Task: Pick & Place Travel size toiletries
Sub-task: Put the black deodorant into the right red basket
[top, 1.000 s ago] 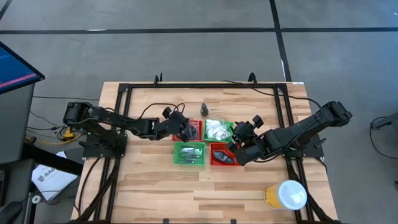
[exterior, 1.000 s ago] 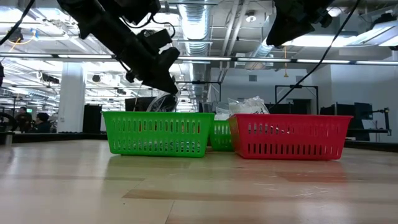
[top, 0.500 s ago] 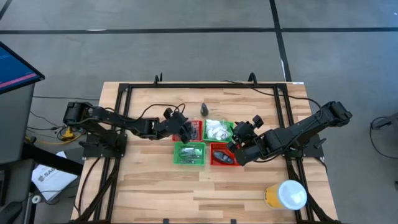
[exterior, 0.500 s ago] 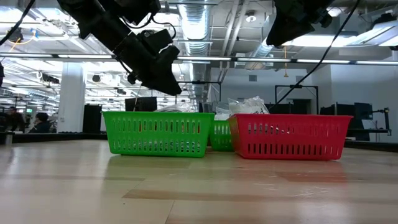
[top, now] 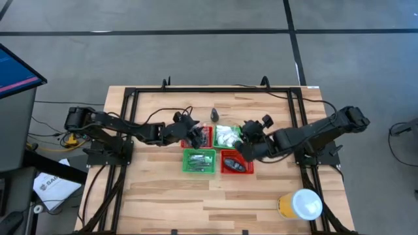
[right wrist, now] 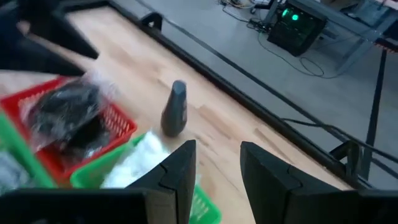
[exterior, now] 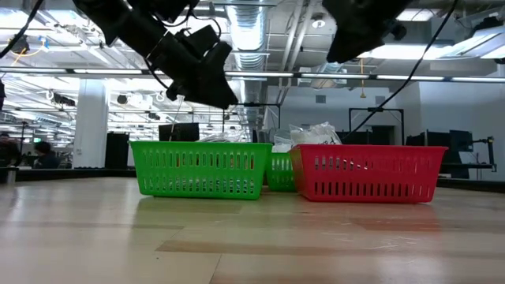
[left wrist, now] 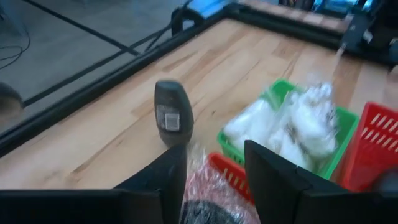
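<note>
Wood table: four baskets, dark bottle, yellow tub.

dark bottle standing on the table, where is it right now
In the high view the dark bottle stands upright on the bare wood toward the far side of the table, just behind the red basket and the green basket of white packets.

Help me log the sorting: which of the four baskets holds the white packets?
The far green basket, beside the far red one, is heaped with white packets. The near green basket holds silver tubes; both red baskets hold dark items.
</note>
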Controlling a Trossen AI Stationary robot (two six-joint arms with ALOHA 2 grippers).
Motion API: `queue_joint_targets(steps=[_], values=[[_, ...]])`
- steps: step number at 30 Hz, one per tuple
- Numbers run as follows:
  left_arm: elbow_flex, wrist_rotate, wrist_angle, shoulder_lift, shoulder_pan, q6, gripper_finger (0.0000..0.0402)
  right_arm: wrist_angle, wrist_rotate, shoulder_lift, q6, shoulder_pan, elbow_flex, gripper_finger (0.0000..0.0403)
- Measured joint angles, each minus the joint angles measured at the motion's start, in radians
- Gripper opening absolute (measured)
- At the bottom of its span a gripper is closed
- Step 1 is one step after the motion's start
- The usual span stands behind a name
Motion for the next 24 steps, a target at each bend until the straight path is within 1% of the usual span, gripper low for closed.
queue_joint_targets(steps=[5,8,13,17,20,22,24], values=[[0.0,-0.001,0.005,-0.006,-0.009,0.0,0.0148,0.119,-0.003,0.0,-0.083,-0.061,-0.001,0.0116],[0.0,-0.001,0.005,-0.007,-0.011,0.0,0.0149,0.288,-0.022,0.0,-0.185,-0.095,-0.043,0.0116],[0.0,-0.001,0.008,-0.007,-0.011,0.0,0.0147,0.601,-0.203,0.001,-0.366,-0.178,-0.13,0.0116],[0.0,-0.001,0.008,-0.007,-0.01,0.004,0.0146,0.787,-0.346,0.001,-0.427,-0.259,-0.201,0.0116],[0.0,0.0,0.009,-0.007,-0.008,0.035,0.0145,0.835,-0.424,0.001,-0.431,-0.318,-0.23,0.0116],[0.0,0.0,0.013,-0.007,-0.004,0.059,0.0145,0.853,-0.463,0.001,-0.431,-0.353,-0.237,0.0116],[0.0,0.0,0.015,-0.007,0.0,0.061,0.0145,0.887,-0.489,0.029,-0.432,-0.383,-0.24,0.0116]])
